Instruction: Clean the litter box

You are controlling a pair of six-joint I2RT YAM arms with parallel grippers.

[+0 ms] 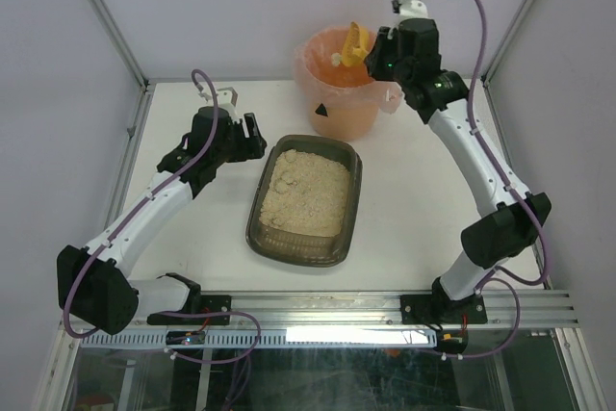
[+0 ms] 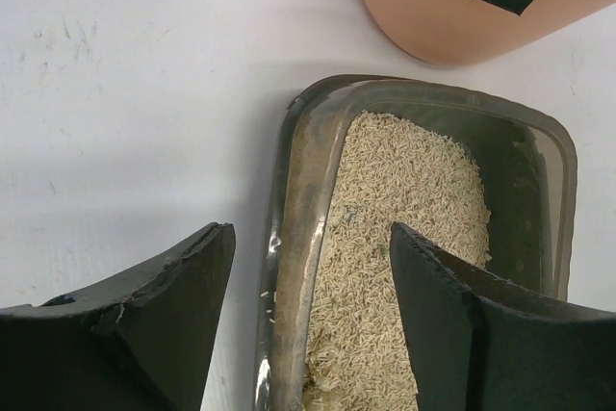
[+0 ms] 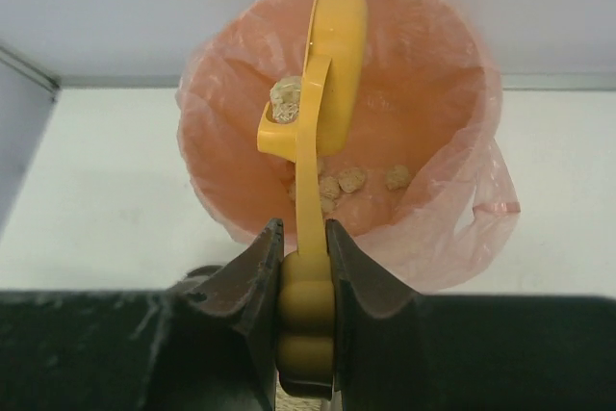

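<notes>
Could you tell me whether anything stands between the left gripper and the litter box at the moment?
Nothing visible does. The left gripper is open, its jaws in the air by the far left corner of the litter box, with only bare table beside it.

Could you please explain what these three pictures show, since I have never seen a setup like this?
Two robot arms are bolted at the near edge of a white table. One picture looks down from above; the other two come from cameras on each wrist. On the table lie a litter box with sandy litter and a pink-lined bin. The right gripper is shut on a yellow scoop, tipped over the bin, where clumps lie. The left gripper is open, its fingers held clear of the box's rim.
</notes>
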